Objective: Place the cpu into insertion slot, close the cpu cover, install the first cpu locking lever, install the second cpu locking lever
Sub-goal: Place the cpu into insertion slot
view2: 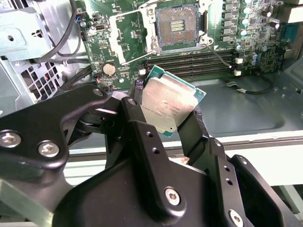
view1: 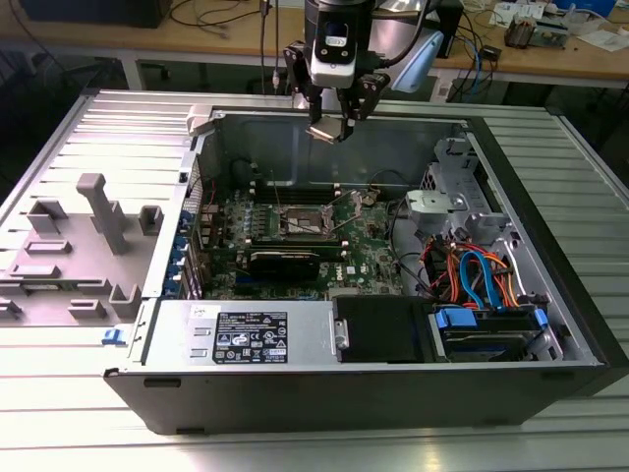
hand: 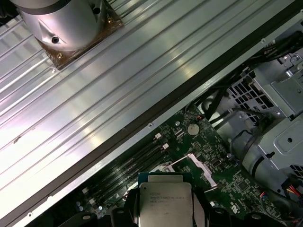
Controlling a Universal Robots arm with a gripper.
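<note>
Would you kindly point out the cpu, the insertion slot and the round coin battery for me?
cpu (view2: 168, 101): second wrist view, middle of its silver-grey metal top.
insertion slot (view2: 177, 26): second wrist view, dark centre of the socket.
coin battery (view2: 110, 69): second wrist view, middle of its round face.

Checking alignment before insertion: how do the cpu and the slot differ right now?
The cpu is clamped in the gripper, clear of the board; the slot is set in it. The cpu top is silver; the slot middle is dark and empty. Both are square.

Bright light glares off the ribbed table (hand: 94, 109); the case (view1: 393, 147) interior lies shadowed.
</note>
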